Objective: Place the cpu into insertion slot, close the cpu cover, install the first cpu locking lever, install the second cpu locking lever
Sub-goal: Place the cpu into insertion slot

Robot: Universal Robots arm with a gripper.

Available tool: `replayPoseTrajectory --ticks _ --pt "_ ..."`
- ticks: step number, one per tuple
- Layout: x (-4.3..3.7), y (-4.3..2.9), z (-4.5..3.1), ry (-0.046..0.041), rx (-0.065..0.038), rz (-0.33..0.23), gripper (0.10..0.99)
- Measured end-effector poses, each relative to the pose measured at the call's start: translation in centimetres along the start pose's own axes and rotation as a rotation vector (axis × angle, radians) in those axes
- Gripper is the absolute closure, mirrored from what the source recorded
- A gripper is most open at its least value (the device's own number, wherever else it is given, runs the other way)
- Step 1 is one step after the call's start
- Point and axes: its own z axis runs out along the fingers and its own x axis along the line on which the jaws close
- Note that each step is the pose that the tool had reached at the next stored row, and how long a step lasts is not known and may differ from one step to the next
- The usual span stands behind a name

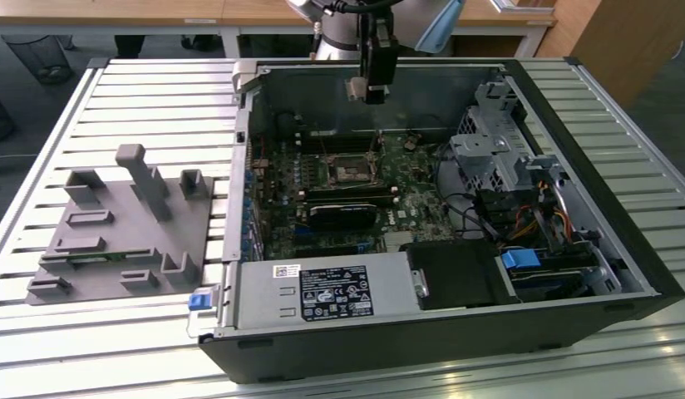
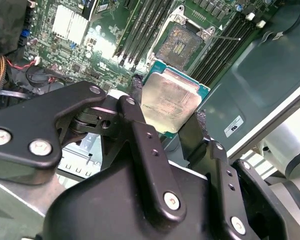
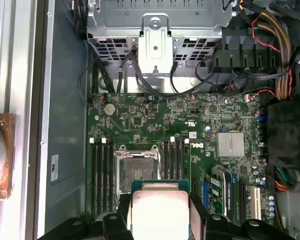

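**Gripper.** The gripper (image 2: 167, 107) has its two black fingers (image 2: 140, 132) clamped on the cpu (image 2: 171, 95). They pinch it by two opposite edges, with the metal face turned to the second wrist camera. We judge the edge grip leaves the underside untouched and holds the chip flat.

**Position.**
- In the exterior view the gripper (image 1: 374, 83) hangs over the open computer case (image 1: 431, 349), well above the motherboard (image 1: 415, 212).
- The insertion slot (image 1: 348, 169) lies lower and nearer the camera.
- In the first wrist view the cpu (image 3: 160, 210) sits near the insertion slot (image 3: 136, 167) but not yet over it. The chip is not seated, and we judge the first step is in hand.

**Socket.**
- In the second wrist view the insertion slot (image 2: 182, 42) shows a bare dark centre inside a silver rim.
- We cannot tell the cpu cover apart from that rim, nor how it stands.
- A thin wire lever (image 2: 227, 37) juts out beside the socket. We take it for a locking lever, released.

**Surroundings.**
- Memory slots (image 3: 97, 170) flank the socket closely on both sides. We judge they are the nearest thing to the fingers.
- A black block (image 1: 342, 212) sits just beside the socket, on the side nearer the exterior camera.
- A silver heatsink (image 3: 230, 145), the drive cage (image 3: 155, 30) and a cable bundle (image 3: 270, 35) are well apart.
- Nothing lies across the socket.
- A grey fixture (image 1: 120, 224) rests on the slatted table (image 1: 154, 91) outside the case, at the exterior view's left.
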Motion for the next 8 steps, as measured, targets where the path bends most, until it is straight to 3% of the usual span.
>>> replayPoseTrajectory --ticks 8 --pt "0.0 0.0 0.01 -0.003 -0.001 0.034 0.545"
